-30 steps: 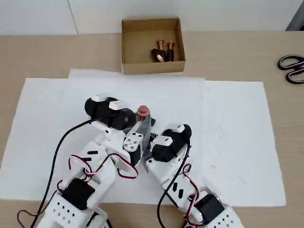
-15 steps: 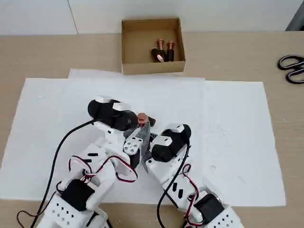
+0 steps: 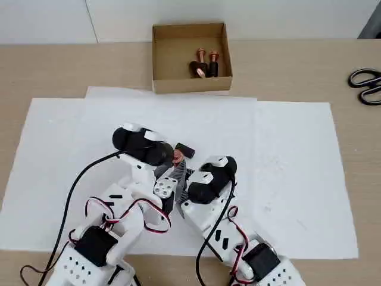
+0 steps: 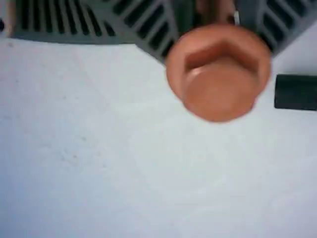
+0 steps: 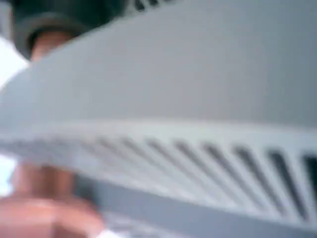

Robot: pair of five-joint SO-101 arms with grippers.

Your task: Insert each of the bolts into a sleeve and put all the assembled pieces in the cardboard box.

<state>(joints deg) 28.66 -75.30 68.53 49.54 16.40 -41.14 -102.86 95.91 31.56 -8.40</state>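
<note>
One bolt [image 4: 218,74] is clenched in your left jaws, gripped by the shank with its broad head turned to the left wrist camera. Whether your right jaws are clenched or released cannot be told; the right wrist view is too blurred and too close.

A second ago the bolt's head stood clear above the jaws, facing up at the high camera. It has since come down and tilted, and is now tucked beside the black motor of the left arm [image 3: 140,149], which has edged toward the right arm [image 3: 211,179]. One sleeve [image 4: 295,91] has kept its place on the paper sheet [image 3: 286,155], just beside the head but apart from it. The bolt's shank is already going into another sleeve, at your right jaws.

The bolt is smooth and copper-coloured, with a rounded, flanged head. The sleeves are short matte black cylinders. The jaws are dark grey plastic, slotted like a grille. The paper is flat and white.

Farther out, the cardboard box [image 3: 159,59] is shallow, brown and open-topped. It holds two assembled pieces [image 3: 202,65] near one corner, so this looks like the third. Scissors [image 3: 365,85] lie on the wooden table [image 3: 59,65], well apart.
</note>
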